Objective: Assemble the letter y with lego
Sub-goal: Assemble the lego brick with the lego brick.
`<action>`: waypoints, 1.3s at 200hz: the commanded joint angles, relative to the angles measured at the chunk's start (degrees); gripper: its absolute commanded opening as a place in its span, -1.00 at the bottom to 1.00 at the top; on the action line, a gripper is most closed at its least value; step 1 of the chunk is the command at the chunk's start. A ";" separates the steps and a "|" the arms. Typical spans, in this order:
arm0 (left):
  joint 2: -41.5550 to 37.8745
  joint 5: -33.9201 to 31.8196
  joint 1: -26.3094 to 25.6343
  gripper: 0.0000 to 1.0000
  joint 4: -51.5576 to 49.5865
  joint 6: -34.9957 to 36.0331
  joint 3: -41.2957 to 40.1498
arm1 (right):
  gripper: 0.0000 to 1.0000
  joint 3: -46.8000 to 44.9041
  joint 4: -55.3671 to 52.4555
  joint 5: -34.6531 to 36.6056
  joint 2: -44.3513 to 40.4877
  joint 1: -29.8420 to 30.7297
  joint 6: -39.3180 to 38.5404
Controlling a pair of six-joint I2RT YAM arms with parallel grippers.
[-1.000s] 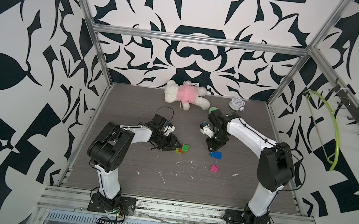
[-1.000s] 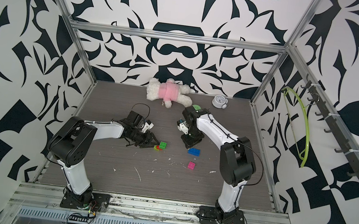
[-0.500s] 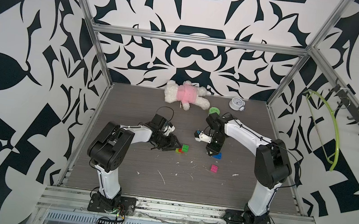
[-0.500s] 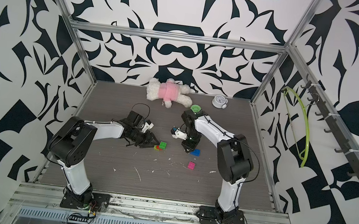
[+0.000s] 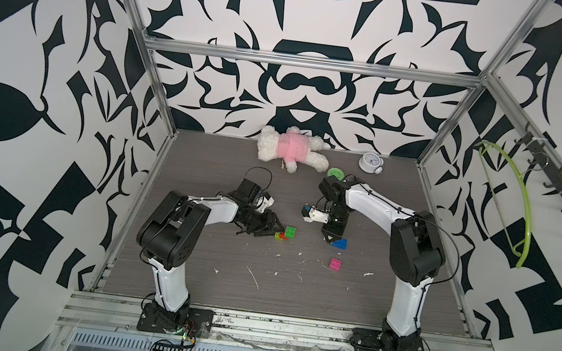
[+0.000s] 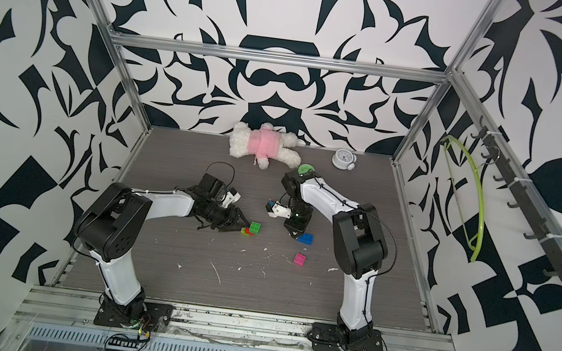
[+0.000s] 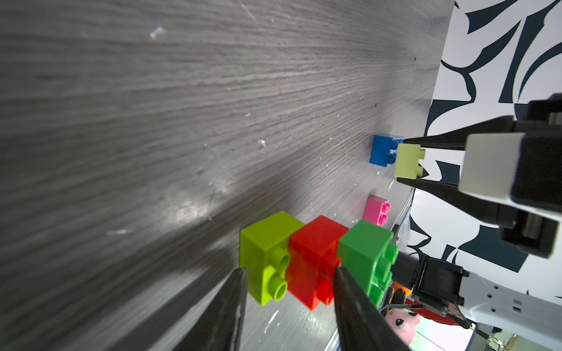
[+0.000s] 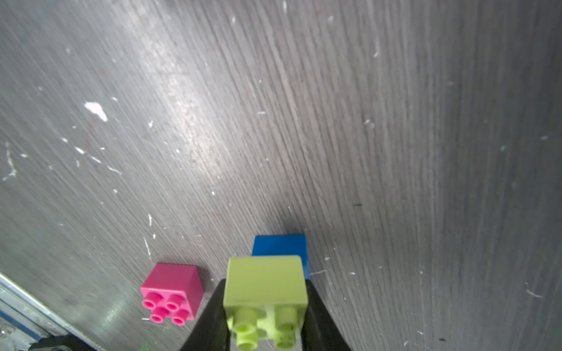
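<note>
Three lego bricks stand joined in a row: yellow-green (image 7: 267,252), red (image 7: 313,252) and green (image 7: 365,252). The green one (image 5: 289,231) shows best in both top views. My left gripper (image 7: 289,270) lies low along the table, shut on the yellow-green and red pair, with one finger on each outer side. My right gripper (image 8: 265,285) points down and is shut on a second yellow-green brick (image 8: 264,279). It holds that brick just above the blue brick (image 8: 279,244), which lies on the table (image 5: 340,244). A pink brick (image 5: 335,264) lies loose nearer the front.
At the back lie a white plush toy in pink (image 5: 288,148), a small alarm clock (image 5: 369,163) and a green round jar (image 5: 336,172) behind the right arm's wrist. A yellow-green hanger (image 5: 512,199) hangs on the right wall. White flecks dot the wood-grain table.
The right wrist has turned, so its white camera now sticks out toward the left arm. The held brick has come down close over the blue brick. The left arm has not moved.
</note>
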 commanded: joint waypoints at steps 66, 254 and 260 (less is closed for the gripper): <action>2.25 -4.73 -0.15 0.00 -4.53 0.90 -1.18 | -0.65 2.06 -2.39 1.38 1.72 -0.21 -1.28; 2.52 -4.73 -0.08 0.00 -4.79 0.90 -0.92 | -0.79 -4.16 5.58 -1.77 0.24 -1.62 0.31; 2.52 -4.69 -0.08 0.00 -4.79 0.90 -0.91 | -0.79 -4.24 5.75 -1.89 -0.07 -1.56 0.50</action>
